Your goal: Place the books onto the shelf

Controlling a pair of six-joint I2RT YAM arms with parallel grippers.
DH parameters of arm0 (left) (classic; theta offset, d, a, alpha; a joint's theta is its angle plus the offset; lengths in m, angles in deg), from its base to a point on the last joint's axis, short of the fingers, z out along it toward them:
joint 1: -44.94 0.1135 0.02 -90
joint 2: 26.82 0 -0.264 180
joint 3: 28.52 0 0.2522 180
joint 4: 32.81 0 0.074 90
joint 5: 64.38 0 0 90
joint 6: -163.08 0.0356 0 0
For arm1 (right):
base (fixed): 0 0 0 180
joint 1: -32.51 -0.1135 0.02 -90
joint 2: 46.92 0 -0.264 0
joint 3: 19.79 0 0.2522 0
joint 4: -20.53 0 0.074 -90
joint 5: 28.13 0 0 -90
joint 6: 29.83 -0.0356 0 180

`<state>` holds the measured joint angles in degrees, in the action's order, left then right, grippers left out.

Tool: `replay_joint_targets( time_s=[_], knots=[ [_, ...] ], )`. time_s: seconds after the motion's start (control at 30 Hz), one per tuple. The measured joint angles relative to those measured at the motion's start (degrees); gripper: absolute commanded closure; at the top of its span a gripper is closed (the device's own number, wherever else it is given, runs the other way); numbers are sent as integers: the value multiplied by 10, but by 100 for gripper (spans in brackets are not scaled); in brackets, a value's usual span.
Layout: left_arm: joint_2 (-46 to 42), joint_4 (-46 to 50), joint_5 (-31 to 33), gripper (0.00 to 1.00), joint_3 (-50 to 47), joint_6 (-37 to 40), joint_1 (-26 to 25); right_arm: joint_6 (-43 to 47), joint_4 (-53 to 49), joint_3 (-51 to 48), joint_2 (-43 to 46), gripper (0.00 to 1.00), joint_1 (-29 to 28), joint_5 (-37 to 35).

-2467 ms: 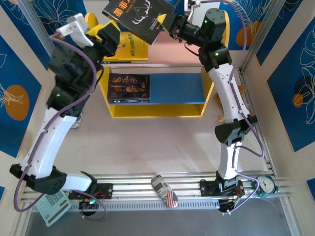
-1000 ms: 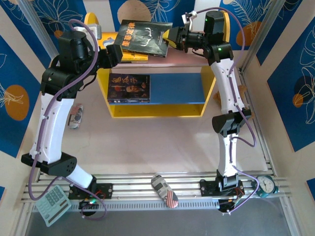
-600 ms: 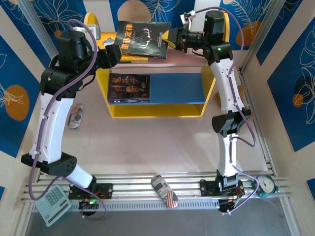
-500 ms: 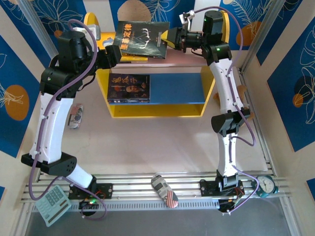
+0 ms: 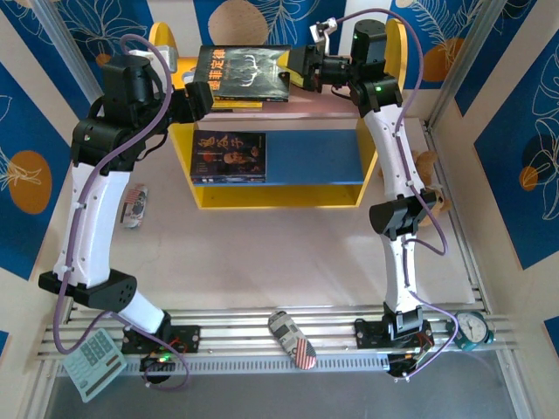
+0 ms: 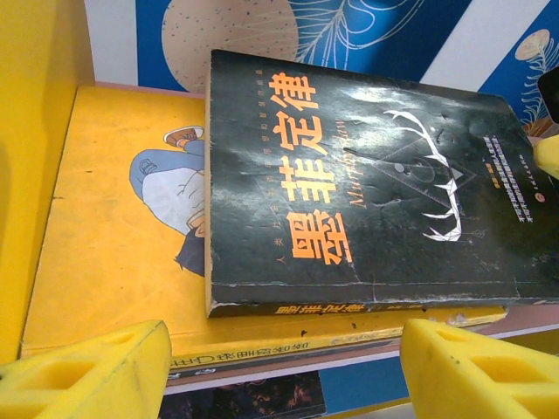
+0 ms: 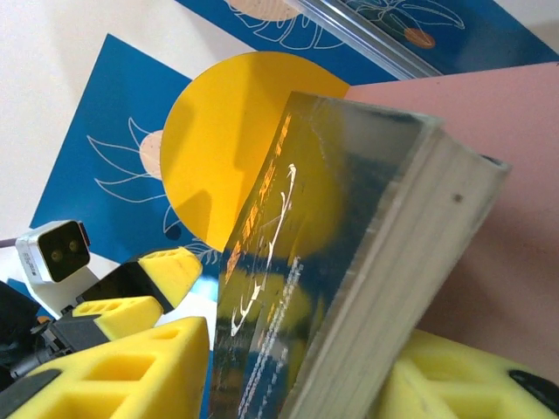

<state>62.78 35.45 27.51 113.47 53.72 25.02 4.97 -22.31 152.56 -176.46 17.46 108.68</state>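
Overhead, you've got the black book lying on another book on the pink top board of the shelf. The right gripper is at its right edge, and a dark book sits below on the blue board. Your left wrist camera adds what's underneath: a yellow book, with the left gripper spread wide and empty. On the right wrist, foam fingers flank the book's corner; they're opening to let go.
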Motion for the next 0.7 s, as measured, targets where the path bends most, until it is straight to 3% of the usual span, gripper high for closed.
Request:
replay_joint_targets(
  time_s=[0.3,0.7],
  knots=[
    [0,0,-2,29,0,0,4,70,-78,2,24,43,28,-37],
    [17,4,-8,29,0,0,9,147,-137,-76,93,44,15,-66]
  ],
)
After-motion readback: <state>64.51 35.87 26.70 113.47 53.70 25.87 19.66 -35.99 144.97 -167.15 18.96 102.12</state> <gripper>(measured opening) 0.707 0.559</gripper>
